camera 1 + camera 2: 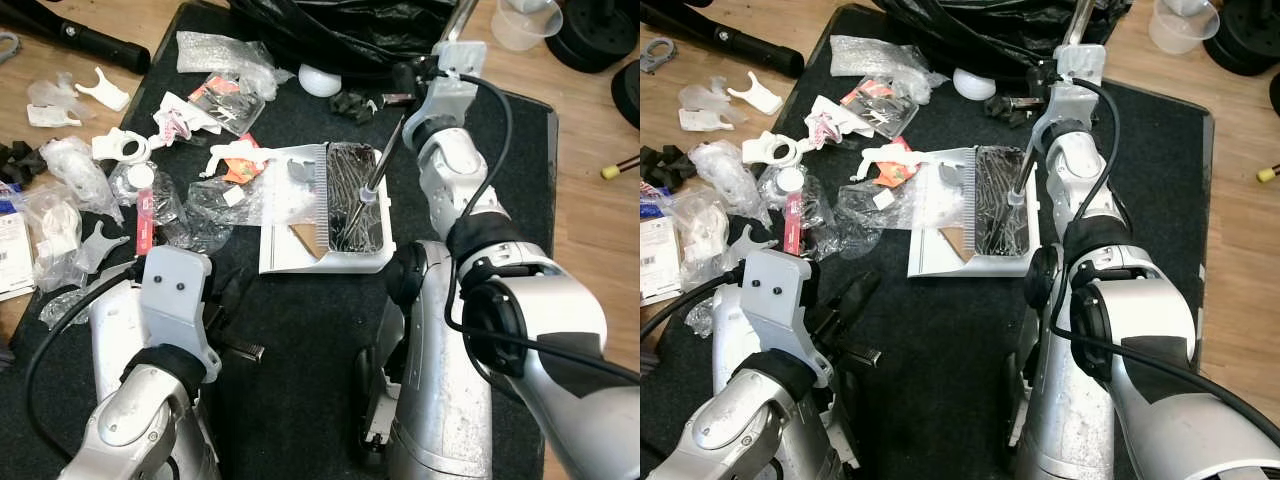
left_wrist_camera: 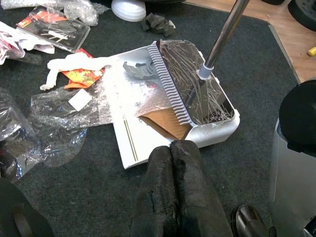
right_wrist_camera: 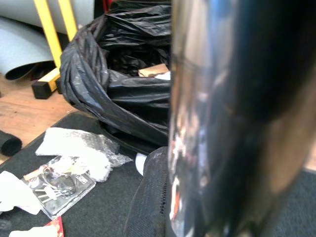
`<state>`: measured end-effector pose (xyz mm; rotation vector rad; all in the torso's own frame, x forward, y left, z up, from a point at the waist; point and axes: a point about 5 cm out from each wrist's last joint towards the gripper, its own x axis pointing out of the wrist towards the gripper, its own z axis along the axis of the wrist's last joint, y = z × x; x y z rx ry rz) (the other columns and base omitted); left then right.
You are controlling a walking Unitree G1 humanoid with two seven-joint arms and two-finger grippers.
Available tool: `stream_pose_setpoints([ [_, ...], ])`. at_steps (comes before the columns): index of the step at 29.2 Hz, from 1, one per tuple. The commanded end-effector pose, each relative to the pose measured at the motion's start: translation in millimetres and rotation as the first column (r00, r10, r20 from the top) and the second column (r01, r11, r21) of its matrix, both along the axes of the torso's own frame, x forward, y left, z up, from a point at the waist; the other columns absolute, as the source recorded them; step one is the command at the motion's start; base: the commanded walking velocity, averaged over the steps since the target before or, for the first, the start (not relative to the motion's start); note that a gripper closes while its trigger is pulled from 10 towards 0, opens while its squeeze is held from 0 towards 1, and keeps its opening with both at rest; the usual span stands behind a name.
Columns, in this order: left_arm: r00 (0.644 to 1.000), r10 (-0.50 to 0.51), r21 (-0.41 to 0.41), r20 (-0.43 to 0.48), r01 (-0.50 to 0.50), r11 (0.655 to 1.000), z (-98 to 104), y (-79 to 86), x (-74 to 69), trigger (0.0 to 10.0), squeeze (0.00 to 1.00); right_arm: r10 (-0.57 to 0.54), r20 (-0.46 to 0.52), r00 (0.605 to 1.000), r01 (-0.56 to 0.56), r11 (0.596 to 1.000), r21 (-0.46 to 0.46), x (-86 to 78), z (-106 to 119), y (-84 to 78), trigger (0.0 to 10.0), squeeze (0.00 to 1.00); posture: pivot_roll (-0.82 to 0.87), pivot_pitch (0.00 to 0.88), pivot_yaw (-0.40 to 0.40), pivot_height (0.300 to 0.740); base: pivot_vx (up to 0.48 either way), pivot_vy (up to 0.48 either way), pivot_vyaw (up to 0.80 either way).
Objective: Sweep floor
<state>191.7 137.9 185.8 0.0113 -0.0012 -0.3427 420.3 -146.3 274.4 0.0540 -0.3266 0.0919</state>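
Dustpan resting on the dark mat, right gripper on its pole.

The white plastic dustpan with shiny metal pole [image 1: 358, 200] lies flat on the dark grey floor mat [image 1: 300, 330]. The right gripper [image 1: 412, 82] is clenched around the pole high up, near the black rubbish bag [image 3: 113, 89]. The left gripper [image 2: 173, 192] hovers high, just short of the dustpan, fingers pressed together, empty. Clear plastic wrappers [image 1: 205, 205] and white plastic pieces [image 1: 120, 147] lie scattered beside the dustpan.
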Motion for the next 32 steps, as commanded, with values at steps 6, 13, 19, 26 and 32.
stream_pose_setpoints([
  [6, 0.999, 0.017, -0.008, -0.029, -0.018, 1.0, -7, -1.3, 0.7, 10.0, 0.0, -0.022, -0.059, 0.998, 0.028, 0.994, 0.105, -3.0, -25, -19.9, 0.0, 0.0, -0.02, 0.455, -0.152, 0.3, 0.0, 0.0, 0.0],
  [13, 0.999, 0.019, -0.01, -0.027, -0.019, 1.0, -8, -1.6, 2.6, 10.0, 0.0, 0.0, -0.012, 1.0, 0.003, 0.967, 0.257, -5.5, -22, -31.4, 0.0, 0.0, -0.02, 0.444, -0.153, 0.3, 0.0, 0.0, 0.0],
  [19, 1.0, 0.019, -0.017, -0.023, -0.02, 1.0, -14, -3.0, 11.3, 10.0, 0.0, 0.026, 0.196, 0.98, -0.103, 0.913, 0.395, -28.2, -1, -74.6, 10.0, 0.0, -0.05, 0.39, -0.155, 0.3, 0.0, 0.0, 0.0],
  [26, 1.0, 0.018, -0.017, -0.018, -0.019, 1.0, -18, -4.5, 16.7, 10.0, 0.0, 0.087, 0.272, 0.958, -0.187, 0.911, 0.367, -41.0, 15, -71.9, 10.0, 0.0, -0.05, 0.358, -0.159, 0.3, 0.0, 0.0, 0.0],
  [32, 0.999, 0.031, -0.019, -0.007, -0.031, 0.999, -22, -6.4, 22.3, 10.0, 0.0, 0.139, 0.31, 0.941, -0.252, 0.898, 0.361, -48.4, 34, -68.3, 10.0, 0.0, -0.06, 0.321, -0.176, 0.3, 0.0, 0.0, 0.0],
])
